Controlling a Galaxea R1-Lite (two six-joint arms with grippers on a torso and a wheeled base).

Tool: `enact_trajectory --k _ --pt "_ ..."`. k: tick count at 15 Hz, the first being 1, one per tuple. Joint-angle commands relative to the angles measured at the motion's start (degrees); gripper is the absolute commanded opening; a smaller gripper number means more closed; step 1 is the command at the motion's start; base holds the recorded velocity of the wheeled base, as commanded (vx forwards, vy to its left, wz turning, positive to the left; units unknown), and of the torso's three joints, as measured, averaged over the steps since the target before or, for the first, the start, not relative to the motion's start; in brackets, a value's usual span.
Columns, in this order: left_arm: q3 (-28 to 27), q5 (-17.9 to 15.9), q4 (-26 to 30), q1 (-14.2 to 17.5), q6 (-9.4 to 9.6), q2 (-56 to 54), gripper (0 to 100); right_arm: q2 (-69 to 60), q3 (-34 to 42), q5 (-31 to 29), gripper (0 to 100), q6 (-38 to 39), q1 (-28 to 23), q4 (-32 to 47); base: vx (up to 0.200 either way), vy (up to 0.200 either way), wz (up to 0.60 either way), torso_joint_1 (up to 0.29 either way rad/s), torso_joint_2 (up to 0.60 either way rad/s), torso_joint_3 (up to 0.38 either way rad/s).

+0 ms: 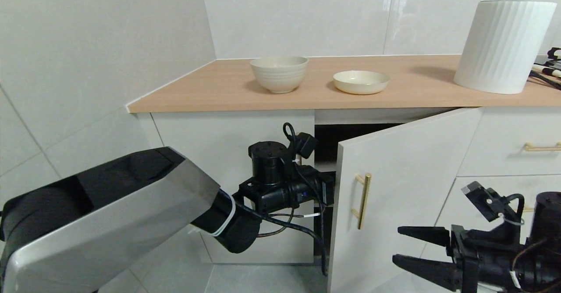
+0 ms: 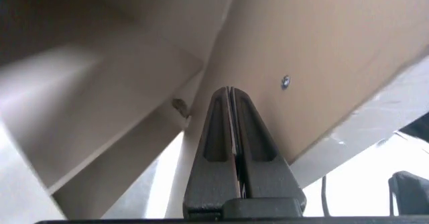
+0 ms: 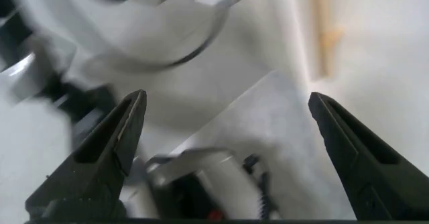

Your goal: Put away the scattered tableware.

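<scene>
Sitting behind the open door (image 1: 407, 187), the left claw (image 2: 230, 90) is pinched shut, empty. Pushing outward, I judge, could slip it off the door or swing the door into the spread right claw (image 1: 396, 244) at the door's 5 o'clock. The ribbed cream bowl (image 1: 279, 73) and shallow dish (image 1: 361, 82) stand upright on the counter (image 1: 210, 91), at the left claw's 12 and 1 o'clock.

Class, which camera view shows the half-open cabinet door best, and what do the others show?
The head view: the cabinet door shows almost whole, swung ajar, with its gold handle. The left wrist view gives a close stretch of what seems its inner face; the right wrist view, a blurred pale face with the handle.
</scene>
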Motion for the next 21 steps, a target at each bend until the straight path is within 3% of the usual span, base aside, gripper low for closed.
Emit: enact_trajectory --k 1,15,21 --pt "0.2 0.8 0.1 -1.0 -0.03 -1.3 0 -6.2 4.8 0.5 100 0.0 1.0 0.0 0.0 0.0 0.0 0.0 0.0 0.0" --pt "1.2 2.5 2.6 -17.1 0.23 -5.9 0 -15.1 6.0 1.4 100 0.9 6.9 5.8 0.0 0.0 0.0 0.0 0.0 0.0" --pt "1.4 3.2 2.6 -19.2 0.23 -5.7 0 -17.9 6.0 3.1 100 0.9 8.0 7.5 0.0 0.0 0.0 0.0 0.0 0.0"
